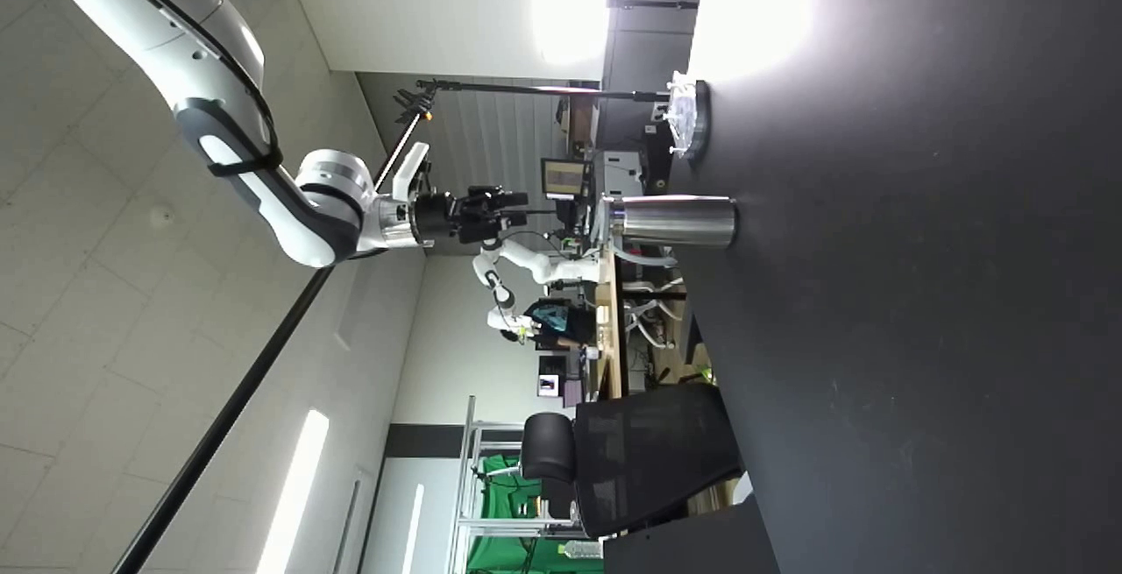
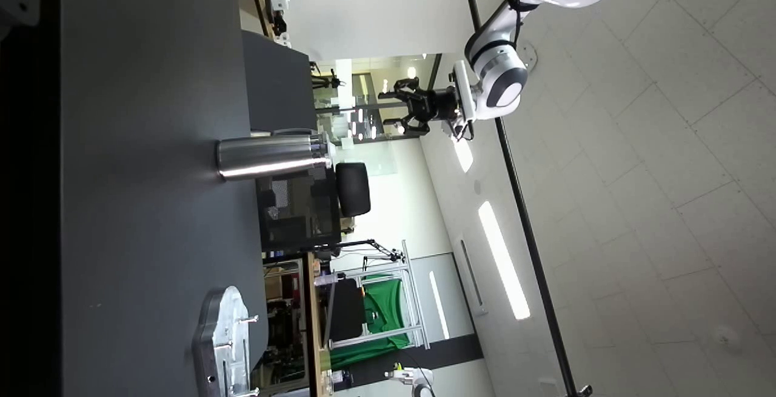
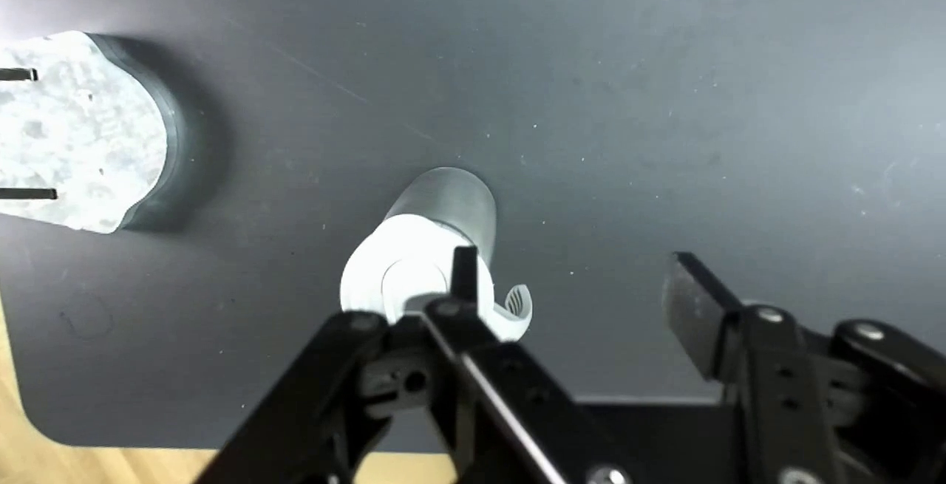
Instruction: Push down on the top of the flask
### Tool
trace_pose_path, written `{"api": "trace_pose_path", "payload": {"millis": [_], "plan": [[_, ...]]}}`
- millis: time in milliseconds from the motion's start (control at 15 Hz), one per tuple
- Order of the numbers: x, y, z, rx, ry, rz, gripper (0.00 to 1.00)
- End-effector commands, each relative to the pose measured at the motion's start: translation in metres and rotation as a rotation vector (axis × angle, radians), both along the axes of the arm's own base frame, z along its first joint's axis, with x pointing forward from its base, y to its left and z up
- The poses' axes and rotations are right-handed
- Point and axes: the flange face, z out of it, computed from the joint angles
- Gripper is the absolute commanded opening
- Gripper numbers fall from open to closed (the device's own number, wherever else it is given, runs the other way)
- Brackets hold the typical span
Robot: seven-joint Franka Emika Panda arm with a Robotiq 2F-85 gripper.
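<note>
The flask is a shiny silver metal cylinder standing upright on the dark table. It shows sideways in both exterior views [image 1: 675, 220] [image 2: 264, 156], which are turned on their side. In the wrist view, its white round top [image 3: 392, 266] with a small curved spout faces the camera, and its silver body [image 3: 447, 199] shows beyond. My gripper is above the flask and apart from it in both exterior views [image 1: 519, 210] [image 2: 386, 109]. In the wrist view the gripper [image 3: 570, 262] is open and empty. Its left finger covers part of the white top.
A low metal plate with upright pins on a dark base lies on the table beside the flask [image 1: 684, 114] [image 2: 229, 342] [image 3: 81, 129]. The dark table [image 1: 920, 294] has a rounded corner and edge near the flask. A black chair [image 1: 653, 460] stands past the edge.
</note>
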Motion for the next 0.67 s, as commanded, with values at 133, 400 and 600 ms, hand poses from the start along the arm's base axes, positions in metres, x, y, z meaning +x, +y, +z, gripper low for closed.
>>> {"api": "trace_pose_path", "payload": {"millis": [133, 400, 600], "plan": [[-0.0052, 0.01, 0.0035, -0.02, 0.064, 0.021, 1.0], [-0.0036, 0.0086, -0.0031, -0.014, 0.065, 0.024, 1.0], [-0.0039, 0.0086, -0.0033, -0.015, 0.068, 0.024, 1.0]]}}
